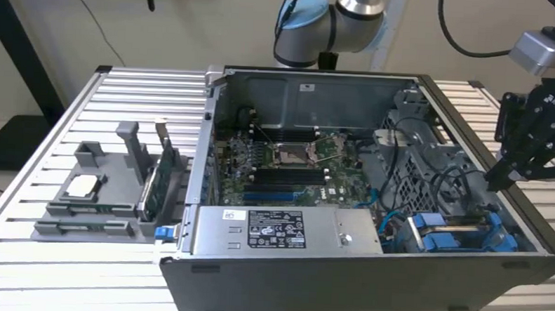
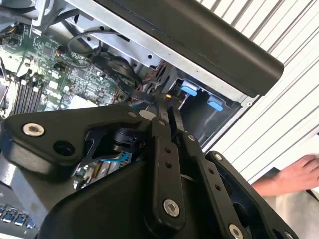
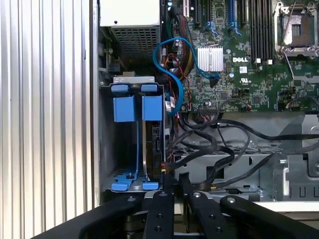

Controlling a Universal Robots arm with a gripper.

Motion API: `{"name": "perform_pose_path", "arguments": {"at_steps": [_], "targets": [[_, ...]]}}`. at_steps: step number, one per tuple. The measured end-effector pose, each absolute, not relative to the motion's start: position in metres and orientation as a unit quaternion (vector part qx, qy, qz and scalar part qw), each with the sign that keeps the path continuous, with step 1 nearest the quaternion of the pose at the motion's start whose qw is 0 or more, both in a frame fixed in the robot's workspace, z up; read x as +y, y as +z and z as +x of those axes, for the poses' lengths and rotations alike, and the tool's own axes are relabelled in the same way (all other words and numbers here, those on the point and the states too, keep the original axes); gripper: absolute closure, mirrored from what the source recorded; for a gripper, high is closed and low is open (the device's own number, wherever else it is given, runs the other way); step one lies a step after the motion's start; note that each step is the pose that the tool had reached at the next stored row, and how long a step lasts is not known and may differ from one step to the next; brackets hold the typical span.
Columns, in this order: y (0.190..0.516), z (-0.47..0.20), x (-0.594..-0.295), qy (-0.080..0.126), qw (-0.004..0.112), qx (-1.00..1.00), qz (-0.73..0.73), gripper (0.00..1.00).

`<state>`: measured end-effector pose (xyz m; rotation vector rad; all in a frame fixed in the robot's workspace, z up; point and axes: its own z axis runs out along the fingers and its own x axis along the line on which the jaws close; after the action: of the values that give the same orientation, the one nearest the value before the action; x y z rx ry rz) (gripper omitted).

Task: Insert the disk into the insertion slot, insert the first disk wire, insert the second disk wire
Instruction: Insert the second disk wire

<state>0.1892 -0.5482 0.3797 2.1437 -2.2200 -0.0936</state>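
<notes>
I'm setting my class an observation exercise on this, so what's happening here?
A robot arm's tool, fingers closed, hangs over the open computer case, close to the insertion slot. A disk with a blue handle appears to sit in that slot already. Whether anything is plugged into it cannot be told.

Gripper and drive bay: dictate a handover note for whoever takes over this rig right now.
Gripper: shut, a black wire between its fingers, hovering over the case edge on the exterior view's right, near the insertion slot.
Disk: seems seated in the slot, beside an empty compartment, in the first wrist view.
Wires: black wires and a blue wire run up to the disk; whether either is plugged in cannot be told.
Done: disk insertion, apparently.
Left: both disk wires, unless already plugged.
A person's hand lies near the case in the second wrist view.
</notes>
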Motion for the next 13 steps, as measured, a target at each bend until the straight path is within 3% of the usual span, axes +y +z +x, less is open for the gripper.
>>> {"name": "perform_pose_path", "arguments": {"at_steps": [13], "targets": [[0.3819,0.1880,-0.5481,-0.031,0.027,-0.719,0.694,0.84]]}}
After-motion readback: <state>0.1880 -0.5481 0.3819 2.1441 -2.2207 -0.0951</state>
